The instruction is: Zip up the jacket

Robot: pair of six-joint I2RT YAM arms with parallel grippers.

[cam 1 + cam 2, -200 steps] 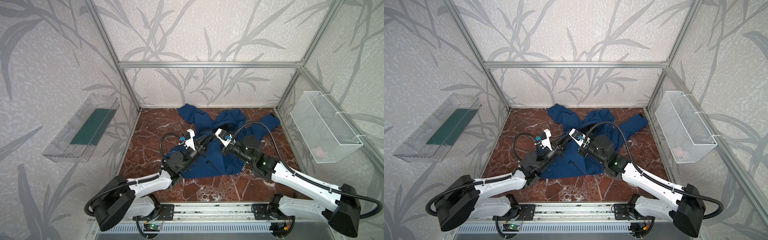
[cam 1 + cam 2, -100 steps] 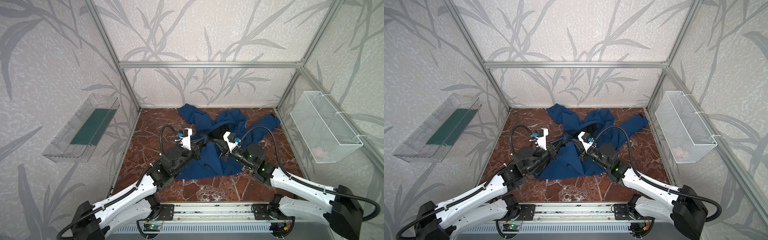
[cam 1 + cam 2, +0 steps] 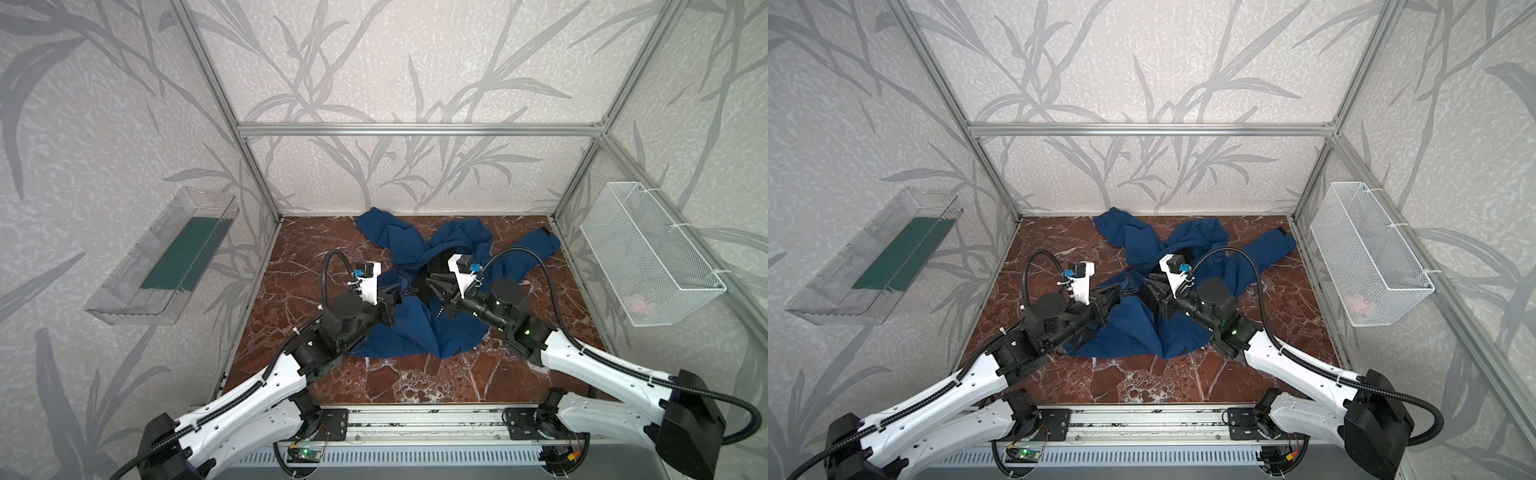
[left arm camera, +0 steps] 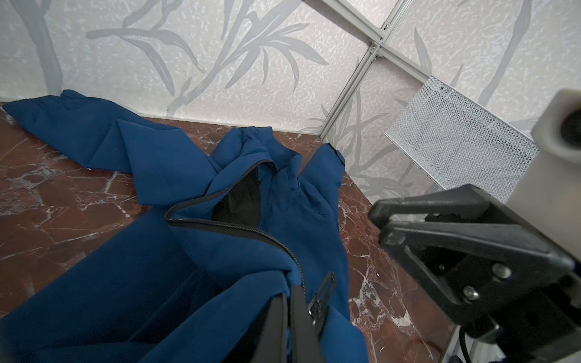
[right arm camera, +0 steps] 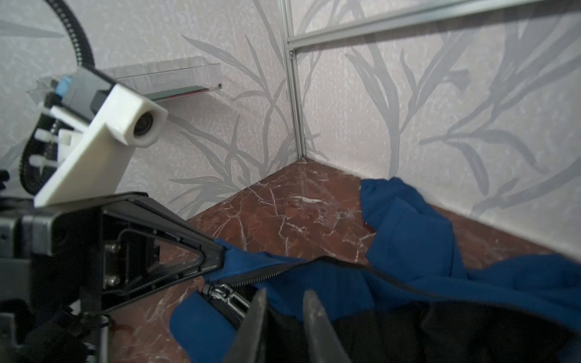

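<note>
Jacket (image 3: pixel 419 328) crumpled at center of both top views on marble floor (image 3: pixel 291 257), front unzipped. Left gripper (image 5: pixel 217 261) clamped on jacket's zipper edge. Right gripper (image 5: pixel 283 311) fingers parted, nothing between them, beside zipper pull (image 5: pixel 224 297).

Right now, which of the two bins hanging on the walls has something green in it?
The clear plastic tray on the left wall: a dark green sheet lies inside it. The white wire basket opposite shows only something small and pinkish.
</note>
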